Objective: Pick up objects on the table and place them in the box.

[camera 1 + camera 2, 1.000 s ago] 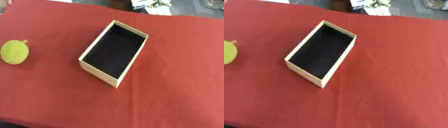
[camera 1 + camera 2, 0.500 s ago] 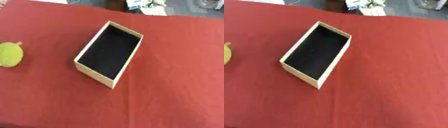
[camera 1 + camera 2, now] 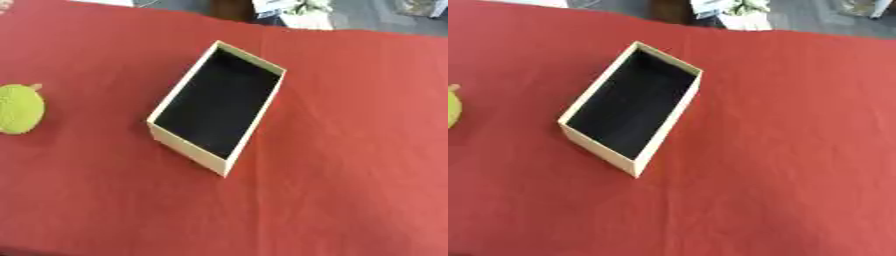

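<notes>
Box [image 3: 218, 107] of pale cream card lies open near the middle of the surface [image 3: 350, 150], which is covered in a red cloth. It is a long rectangle set askew, its near short end towards the lower left and its far short end towards the upper right. Its inside is black, and nothing shows in it. The near corner shows its pale outer walls, which stand upright on the cloth.

Well apart from the box, at the left edge of the left eye view, a round yellow-green fruit [image 3: 17, 108] with a small stub at its top rests on the cloth. In the right eye view only a sliver of it shows at the left edge.

Beyond the far edge of the surface is a grey floor, with some pale, cluttered objects [image 3: 293, 9] too blurred to make out and a dark shape beside them.

Neither robot hand shows in either view, so I cannot tell whether they are open or closed, or whether they carry anything.
</notes>
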`<state>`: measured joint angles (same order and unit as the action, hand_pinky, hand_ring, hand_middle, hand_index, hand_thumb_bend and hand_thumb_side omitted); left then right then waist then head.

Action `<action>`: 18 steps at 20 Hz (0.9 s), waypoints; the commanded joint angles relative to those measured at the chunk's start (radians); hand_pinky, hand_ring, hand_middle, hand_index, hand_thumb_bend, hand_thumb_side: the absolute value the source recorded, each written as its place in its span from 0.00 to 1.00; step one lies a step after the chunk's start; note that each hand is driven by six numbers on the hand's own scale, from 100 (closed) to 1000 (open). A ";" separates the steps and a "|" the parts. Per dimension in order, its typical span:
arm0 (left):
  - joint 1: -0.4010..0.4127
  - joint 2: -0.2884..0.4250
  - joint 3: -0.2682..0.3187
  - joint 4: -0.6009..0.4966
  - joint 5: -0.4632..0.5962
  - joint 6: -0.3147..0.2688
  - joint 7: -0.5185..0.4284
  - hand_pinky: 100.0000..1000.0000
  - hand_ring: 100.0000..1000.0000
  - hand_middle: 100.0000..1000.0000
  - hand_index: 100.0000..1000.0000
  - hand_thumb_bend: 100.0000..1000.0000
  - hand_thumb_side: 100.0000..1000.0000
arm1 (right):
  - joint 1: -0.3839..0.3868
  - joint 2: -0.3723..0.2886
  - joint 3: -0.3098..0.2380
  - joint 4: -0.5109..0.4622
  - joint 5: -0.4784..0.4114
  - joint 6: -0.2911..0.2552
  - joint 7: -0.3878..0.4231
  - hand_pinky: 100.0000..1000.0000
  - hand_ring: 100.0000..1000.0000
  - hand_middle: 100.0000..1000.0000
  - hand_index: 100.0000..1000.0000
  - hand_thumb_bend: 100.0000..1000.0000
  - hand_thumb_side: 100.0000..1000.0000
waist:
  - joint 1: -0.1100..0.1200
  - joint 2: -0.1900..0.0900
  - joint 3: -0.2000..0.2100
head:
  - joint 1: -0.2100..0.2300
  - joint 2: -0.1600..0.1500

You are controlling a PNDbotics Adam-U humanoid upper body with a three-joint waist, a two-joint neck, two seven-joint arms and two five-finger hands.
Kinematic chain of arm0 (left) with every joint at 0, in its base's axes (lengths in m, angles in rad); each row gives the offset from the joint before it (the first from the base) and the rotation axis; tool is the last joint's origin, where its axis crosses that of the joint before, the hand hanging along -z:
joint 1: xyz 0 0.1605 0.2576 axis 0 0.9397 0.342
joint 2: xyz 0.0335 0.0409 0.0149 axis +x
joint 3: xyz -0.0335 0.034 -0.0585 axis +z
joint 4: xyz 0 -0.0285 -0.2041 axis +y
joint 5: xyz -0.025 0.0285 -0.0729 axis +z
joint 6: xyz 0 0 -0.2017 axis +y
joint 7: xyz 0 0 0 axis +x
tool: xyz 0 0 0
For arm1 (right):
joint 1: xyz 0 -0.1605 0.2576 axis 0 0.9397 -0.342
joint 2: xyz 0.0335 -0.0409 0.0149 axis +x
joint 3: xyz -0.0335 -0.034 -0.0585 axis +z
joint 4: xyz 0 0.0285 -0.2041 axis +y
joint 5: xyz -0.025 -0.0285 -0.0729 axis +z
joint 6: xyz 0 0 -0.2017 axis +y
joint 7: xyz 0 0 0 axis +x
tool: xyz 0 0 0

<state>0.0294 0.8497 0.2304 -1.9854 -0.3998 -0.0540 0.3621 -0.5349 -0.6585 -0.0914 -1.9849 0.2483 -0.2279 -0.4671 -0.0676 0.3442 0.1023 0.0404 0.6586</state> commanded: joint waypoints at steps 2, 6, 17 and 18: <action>0.013 0.074 0.009 -0.015 -0.064 0.082 -0.166 0.75 0.85 0.81 0.88 0.19 0.42 | -0.005 -0.041 -0.007 -0.015 0.003 0.001 0.000 0.80 0.86 0.85 0.85 0.00 0.85 | 0.011 -0.016 0.003 | 0.005 0.006; 0.016 0.091 0.011 -0.015 -0.096 0.140 -0.304 0.80 0.90 0.82 0.88 0.27 0.31 | -0.003 -0.041 -0.005 -0.015 0.003 0.002 0.002 0.80 0.86 0.85 0.85 0.00 0.85 | 0.012 -0.017 0.002 | 0.009 0.008; 0.044 0.097 0.081 0.078 -0.058 0.240 -0.425 0.81 0.91 0.82 0.89 0.39 0.21 | 0.004 -0.043 -0.007 -0.015 0.004 0.006 -0.001 0.80 0.86 0.85 0.85 0.00 0.85 | 0.014 -0.016 0.000 | 0.011 0.011; 0.038 0.101 0.088 0.104 -0.048 0.256 -0.441 0.81 0.91 0.81 0.89 0.39 0.21 | 0.005 -0.043 -0.007 -0.015 0.004 0.006 -0.001 0.80 0.86 0.85 0.85 0.00 0.85 | 0.014 -0.016 -0.001 | 0.012 0.012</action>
<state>0.0704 0.9005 0.2891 -1.8974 -0.4622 0.1871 -0.0625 -0.5219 -0.6658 -0.0911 -1.9849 0.2493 -0.2246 -0.4683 -0.0598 0.3447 0.1015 0.0498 0.6673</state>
